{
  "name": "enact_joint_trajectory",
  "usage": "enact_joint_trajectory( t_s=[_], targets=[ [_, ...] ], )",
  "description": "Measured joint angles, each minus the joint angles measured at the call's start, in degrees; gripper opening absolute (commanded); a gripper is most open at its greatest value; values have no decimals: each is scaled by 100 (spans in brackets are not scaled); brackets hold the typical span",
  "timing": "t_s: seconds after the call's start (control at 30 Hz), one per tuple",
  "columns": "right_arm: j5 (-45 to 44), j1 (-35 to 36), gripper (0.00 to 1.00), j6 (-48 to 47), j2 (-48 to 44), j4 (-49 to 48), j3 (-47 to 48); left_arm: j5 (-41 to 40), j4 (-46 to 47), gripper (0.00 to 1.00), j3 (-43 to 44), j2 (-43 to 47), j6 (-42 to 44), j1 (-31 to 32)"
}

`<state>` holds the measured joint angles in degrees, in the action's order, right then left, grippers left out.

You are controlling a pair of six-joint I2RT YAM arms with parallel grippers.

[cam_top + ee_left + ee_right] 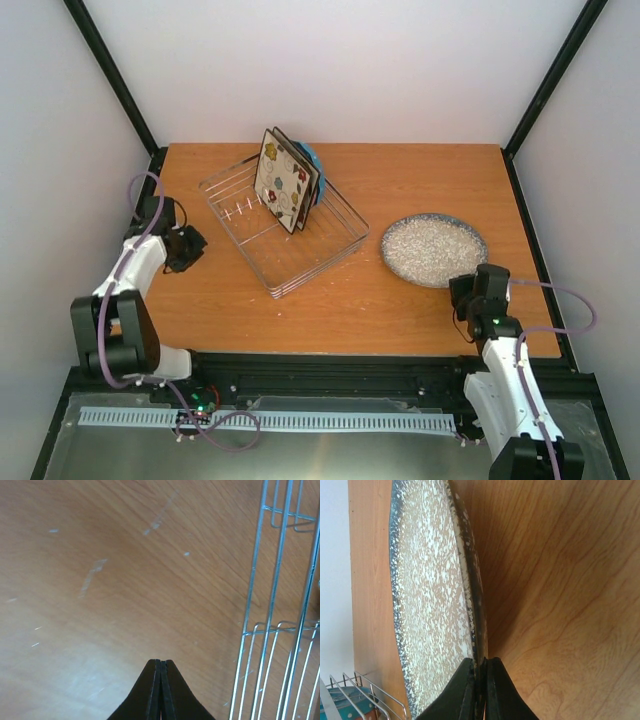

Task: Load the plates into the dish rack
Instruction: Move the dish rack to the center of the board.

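Observation:
The round grey speckled plate (432,248) is held up off the table at the right. My right gripper (459,286) is shut on its near rim. In the right wrist view the plate (427,590) fills the left half and its dark rim runs down between my right gripper's (480,661) closed fingers. The dish rack (240,245) stands at the centre left, with a square cream flowered plate (282,180) and a blue plate (316,170) upright at its far end. Just left of the rack, my left gripper (203,241) is shut on nothing; its closed fingers (161,661) hang over bare wood beside the rack's wires (272,605).
The wooden table (420,180) ends at white walls and black frame posts at the back and sides. The rack's corner (370,700) and the blue dotted plate (345,702) show at the lower left of the right wrist view.

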<state>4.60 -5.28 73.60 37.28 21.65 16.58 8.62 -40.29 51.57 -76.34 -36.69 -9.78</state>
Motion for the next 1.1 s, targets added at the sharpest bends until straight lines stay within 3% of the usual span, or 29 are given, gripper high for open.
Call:
enact_joint_trajectory(
  t_s=[0.7,0.93,1.1],
  targets=[
    [105,-129,3,-317,289,50,260,1530,1453,1,531,-2149,-190,737],
    [142,-162,3,-378,297,44,260,1882,1615,1,1314,-2887,-367,713],
    [151,-181,3,-400,295,44,260,2076,1775,1,2361,-3779,-562,769]
  ],
)
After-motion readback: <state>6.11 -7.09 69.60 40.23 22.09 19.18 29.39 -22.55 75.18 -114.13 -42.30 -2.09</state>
